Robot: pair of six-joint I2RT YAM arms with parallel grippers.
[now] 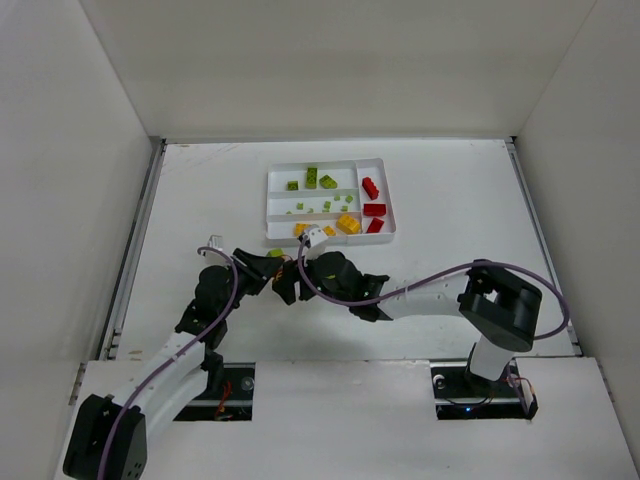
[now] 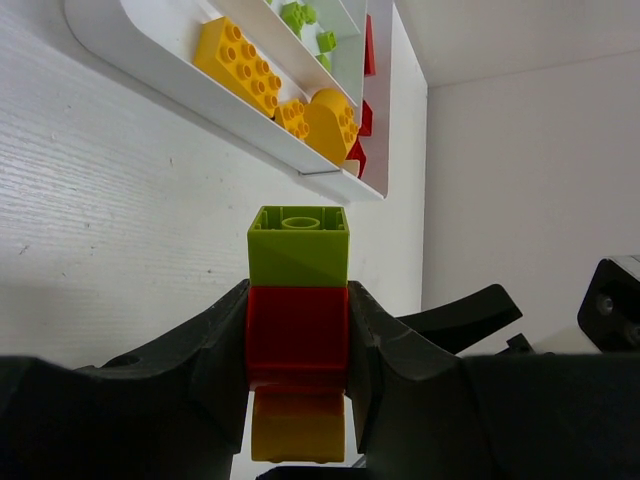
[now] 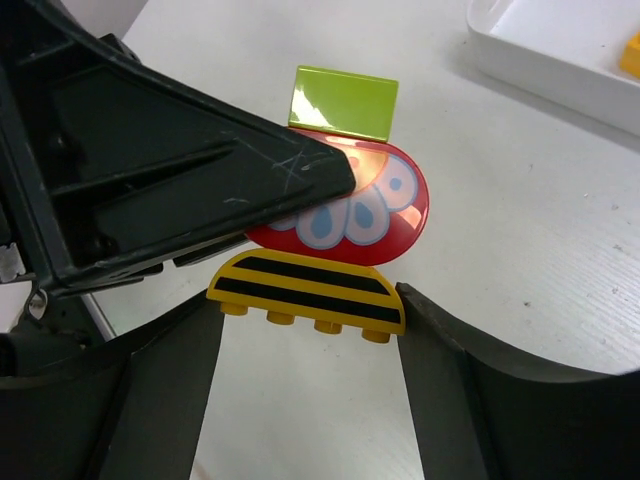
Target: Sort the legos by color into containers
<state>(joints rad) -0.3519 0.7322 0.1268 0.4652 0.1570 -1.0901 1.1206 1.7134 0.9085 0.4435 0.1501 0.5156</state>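
My left gripper (image 1: 270,272) (image 2: 297,340) is shut on the red middle brick (image 2: 297,335) of a mixed clump (image 1: 279,268), held just in front of the tray. A lime green brick (image 2: 298,245) (image 3: 343,102) sits at one end of the clump and a yellow black-striped brick (image 2: 297,425) (image 3: 305,297) at the other. My right gripper (image 1: 297,276) (image 3: 308,305) meets the clump from the other side, its fingers against the two ends of the yellow striped brick. The white tray (image 1: 268,205) holds green bricks in two long slots, yellow ones (image 2: 245,65) in the near slot and red ones (image 1: 372,200) in the crosswise slot.
The left gripper's black finger (image 3: 200,170) crosses the upper left of the right wrist view. White walls enclose the table on three sides. The tray's near wall (image 2: 150,70) lies just beyond the held clump.
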